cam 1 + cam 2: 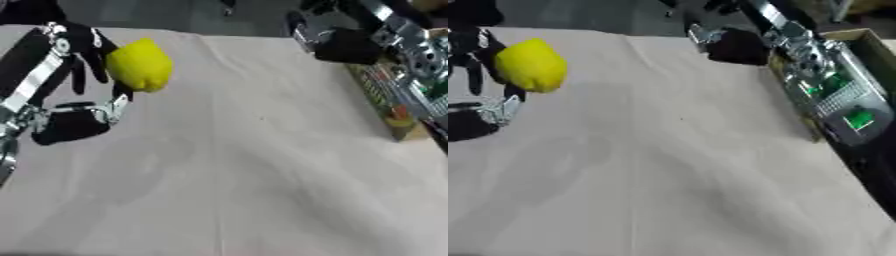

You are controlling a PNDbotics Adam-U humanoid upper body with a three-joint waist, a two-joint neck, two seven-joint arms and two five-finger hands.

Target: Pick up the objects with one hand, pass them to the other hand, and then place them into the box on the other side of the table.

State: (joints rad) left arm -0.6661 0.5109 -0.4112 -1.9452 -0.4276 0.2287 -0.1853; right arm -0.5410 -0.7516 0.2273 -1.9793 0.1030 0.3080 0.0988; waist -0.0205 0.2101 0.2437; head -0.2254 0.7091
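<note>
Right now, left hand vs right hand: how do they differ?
The left hand is curled round a yellow lemon and held above the table on its left side; the right hand holds nothing. The right hand sits at the far right, beside the box, while the left hand is well away from the box. Whether the right hand's fingers are curled is unclear. Both are black with silver joints.

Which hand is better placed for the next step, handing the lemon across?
Left. The left hand already holds the lemon off the table, so it likely carries it across. The right hand hangs by the box, holding nothing visible.
</note>
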